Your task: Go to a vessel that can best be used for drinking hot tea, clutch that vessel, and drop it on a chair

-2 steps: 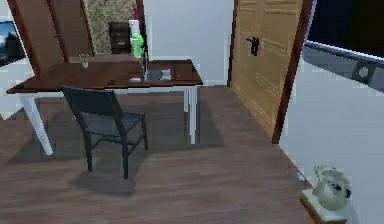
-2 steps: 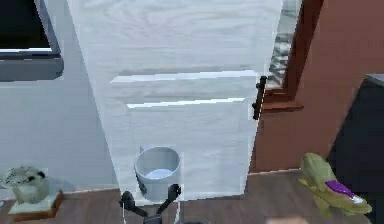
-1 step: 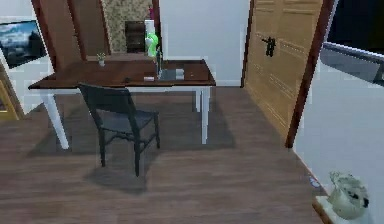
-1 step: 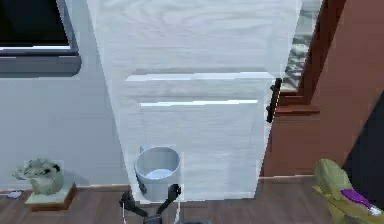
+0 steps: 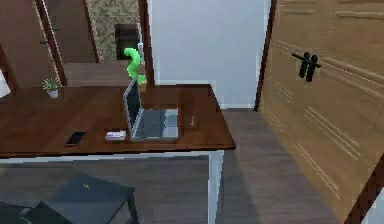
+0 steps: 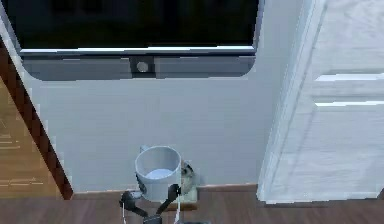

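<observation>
A pale grey mug (image 6: 158,172) with a white inside hangs in front of the grey wall in the arm side view, clear of the floor. My gripper (image 6: 150,203) sits just under it at the bottom edge and holds the mug; a small beige-and-dark object shows at the mug's right. In the forward view, a dark chair (image 5: 85,200) stands at the bottom left, tucked against the near side of a wooden desk (image 5: 60,115).
On the desk are a laptop (image 5: 150,118), a green curved object (image 5: 133,65), a small potted plant (image 5: 51,88), a phone (image 5: 75,138) and a small box (image 5: 116,135). A wooden door (image 5: 320,90) with a black handle is on the right. A dark-framed panel (image 6: 140,30) hangs on the wall, with a white door (image 6: 335,100) beside it.
</observation>
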Tool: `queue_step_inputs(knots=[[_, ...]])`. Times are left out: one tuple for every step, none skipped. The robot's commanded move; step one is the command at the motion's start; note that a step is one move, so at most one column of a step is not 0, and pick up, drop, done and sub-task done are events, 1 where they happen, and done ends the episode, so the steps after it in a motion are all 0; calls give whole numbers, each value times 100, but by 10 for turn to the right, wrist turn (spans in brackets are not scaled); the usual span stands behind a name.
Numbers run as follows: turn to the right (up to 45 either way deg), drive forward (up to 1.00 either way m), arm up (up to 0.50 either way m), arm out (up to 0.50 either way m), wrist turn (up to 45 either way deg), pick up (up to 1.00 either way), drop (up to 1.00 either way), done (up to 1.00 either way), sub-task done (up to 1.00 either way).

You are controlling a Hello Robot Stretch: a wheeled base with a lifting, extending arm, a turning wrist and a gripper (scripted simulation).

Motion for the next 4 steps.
queue_step_inputs(knots=[[0,50,0,0,0,0,0,0,0],[330,0,0,0,0,0,0,0,0],[-390,0,0,0,0,0,0,0,0],[450,0,0,0,0,0,0,0,0]])
